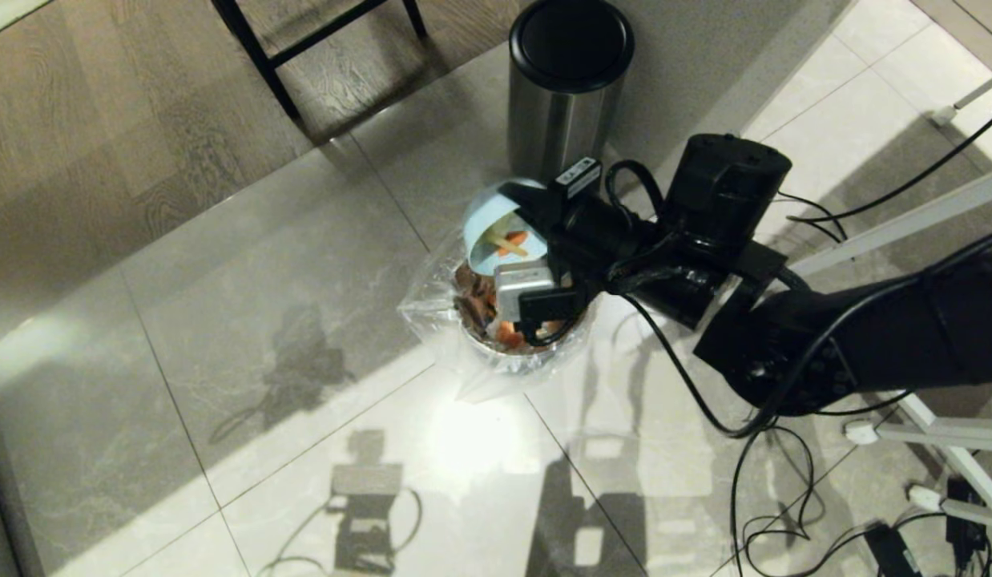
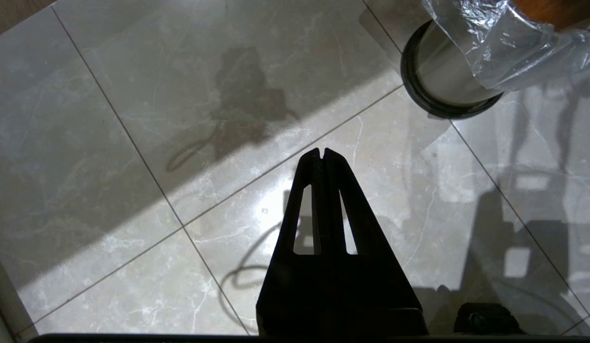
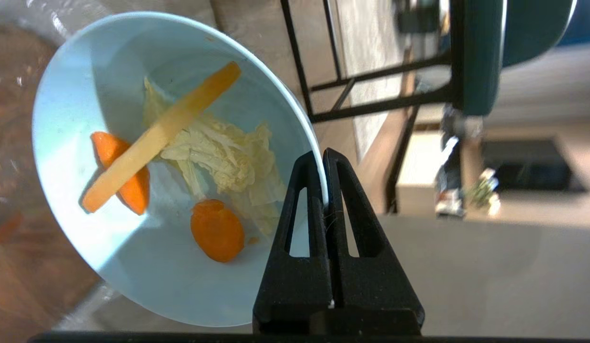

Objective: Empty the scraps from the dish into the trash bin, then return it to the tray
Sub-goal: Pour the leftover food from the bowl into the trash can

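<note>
Black fingers (image 3: pixel 319 190) of the right gripper (image 1: pixel 522 210) were pinched tight on the rim of the dish (image 3: pixel 147 157), one finger inside the wall and one outside. That small pale-blue bowl was tipped steeply on its side, and the scraps (image 3: pixel 180 157) clung to its inner wall: two orange carrot slices, a long pale yellow strip and some crinkled pale leaf. From the head view, the dish hung directly over the trash bin (image 1: pixel 512 336), a small steel bin lined with a crinkled clear plastic bag, with food waste already inside. A taller steel bin with a black lid (image 1: pixel 568 80) stood just behind it on the tiled floor (image 1: pixel 264 280). Off to the side, the left gripper (image 2: pixel 322 153) hung high over the tiles with its fingers pressed together, holding nothing.
</note>
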{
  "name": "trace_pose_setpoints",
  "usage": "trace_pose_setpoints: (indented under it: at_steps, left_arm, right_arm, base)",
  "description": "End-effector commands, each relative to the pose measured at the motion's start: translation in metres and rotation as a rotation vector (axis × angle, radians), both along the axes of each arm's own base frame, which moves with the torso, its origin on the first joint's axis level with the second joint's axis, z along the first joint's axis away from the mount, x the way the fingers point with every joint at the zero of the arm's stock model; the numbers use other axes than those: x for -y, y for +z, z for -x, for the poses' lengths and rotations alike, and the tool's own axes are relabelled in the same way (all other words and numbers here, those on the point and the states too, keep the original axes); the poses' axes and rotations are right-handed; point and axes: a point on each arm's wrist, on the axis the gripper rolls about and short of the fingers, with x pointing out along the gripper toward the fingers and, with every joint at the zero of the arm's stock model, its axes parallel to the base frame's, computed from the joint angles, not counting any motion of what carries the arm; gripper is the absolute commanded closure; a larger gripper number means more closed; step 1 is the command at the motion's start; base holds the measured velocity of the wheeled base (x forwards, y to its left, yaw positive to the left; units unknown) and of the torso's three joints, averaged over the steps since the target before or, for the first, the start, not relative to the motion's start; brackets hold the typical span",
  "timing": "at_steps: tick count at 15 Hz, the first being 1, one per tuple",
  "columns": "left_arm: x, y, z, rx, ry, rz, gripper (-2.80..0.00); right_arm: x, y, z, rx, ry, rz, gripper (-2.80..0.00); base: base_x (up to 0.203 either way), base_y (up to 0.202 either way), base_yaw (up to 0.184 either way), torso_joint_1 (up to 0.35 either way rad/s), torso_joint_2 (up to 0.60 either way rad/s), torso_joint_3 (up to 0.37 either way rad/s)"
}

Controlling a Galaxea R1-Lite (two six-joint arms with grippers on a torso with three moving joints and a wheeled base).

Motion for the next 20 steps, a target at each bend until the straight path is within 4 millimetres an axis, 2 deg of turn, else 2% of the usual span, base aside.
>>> trace_pose_setpoints:
  at_steps: [1,5,11,15,18,20]
  left_arm:
    - [0.0,0.0,0.0,0.0,0.0,0.001,0.0]
    - [0.0,0.0,0.0,0.0,0.0,0.0,0.0]
    - [0.0,0.0,0.0,-0.001,0.0,0.001,0.0]
    - [0.0,0.0,0.0,0.0,0.0,-0.001,0.0]
    - [0.0,0.0,0.0,0.0,0.0,0.001,0.0]
    - [0.0,0.0,0.0,0.0,0.0,0.001,0.0]
  right_arm:
    - [0.002,-0.001,-0.001,0.024,-0.007,0.022,0.0]
    - [0.001,-0.006,-0.003,0.073,0.003,0.085,0.0]
    - [0.006,-0.001,-0.005,0.131,0.036,0.119,0.0]
    - [0.015,0.008,-0.001,0.334,0.162,0.228,0.0]
    - [0.026,0.015,-0.002,0.419,0.125,0.275,0.0]
    - [0.032,0.011,0.0,0.436,0.117,0.328,0.0]
  base:
    - [0.0,0.0,0.0,0.0,0.0,0.0]
    - [0.0,0.0,0.0,0.0,0.0,0.0]
    - [0.0,0.0,0.0,0.0,0.0,0.0]
    - [0.0,0.0,0.0,0.0,0.0,0.0]
    - [0.0,0.0,0.0,0.0,0.0,0.0]
    - [0.0,0.0,0.0,0.0,0.0,0.0]
